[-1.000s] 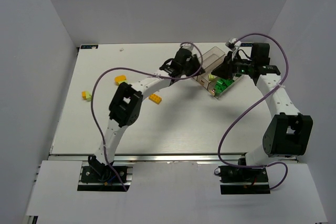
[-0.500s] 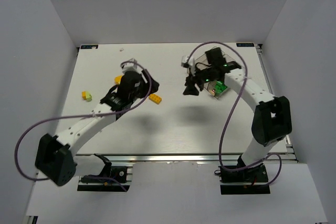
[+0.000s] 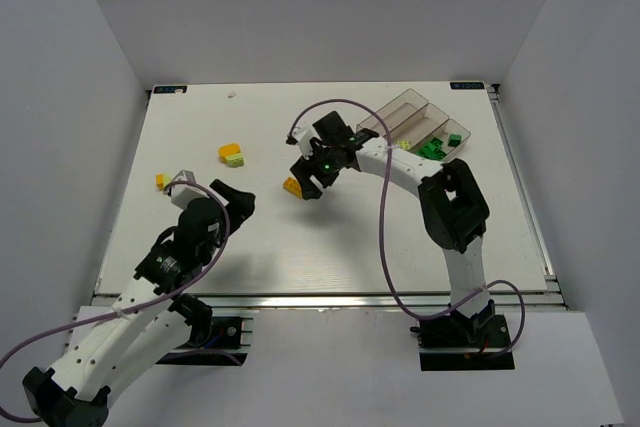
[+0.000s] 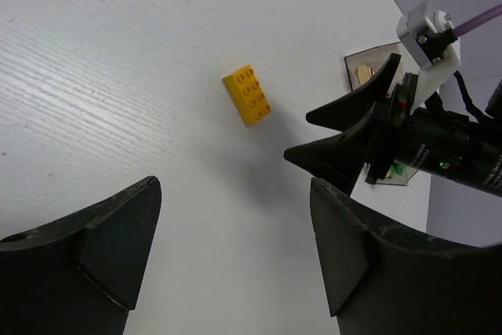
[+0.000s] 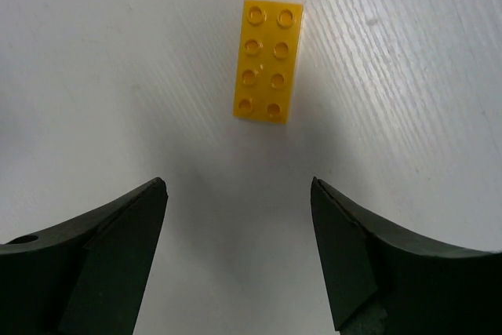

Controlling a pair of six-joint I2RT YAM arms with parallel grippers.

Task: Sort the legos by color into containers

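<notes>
White surface [image 3: 350, 247], seen from above.

Right arm [image 3: 455, 209]: comes up from its near-right base, bends at the elbow, then reaches left across the middle of the surface.

Left arm [image 3: 130, 319]: low at the near left, wrist aimed toward the far right.

Bins [image 3: 398, 110]: three joined, clear and smoky, set on a slant at the far right. Green bricks [image 3: 432, 148] lie in the near-right bin. I cannot make out what is in the other two.

Right fingers [image 3: 306, 179]: spread wide, holding nothing, above the middle of the surface and well left of the bins. In the wrist view the yellow brick [image 5: 267, 59] sits just beyond the tips, lined up with the gap and untouched.

Left fingers [image 3: 235, 197]: also wide and empty, at the near left, apart from every brick. The left wrist view looks across bare surface to the yellow brick, with the right fingers just to its right.

Yellow brick: two-by-four, flat, studs up, alone on bare surface. From above it is at the left edge of the right fingers.

Orange brick [image 3: 228, 151] with a lime brick [image 3: 237, 159] touching it: far, left of centre.

Small pair [image 3: 163, 182], one yellow and one lime, side by side near the left edge.
</notes>
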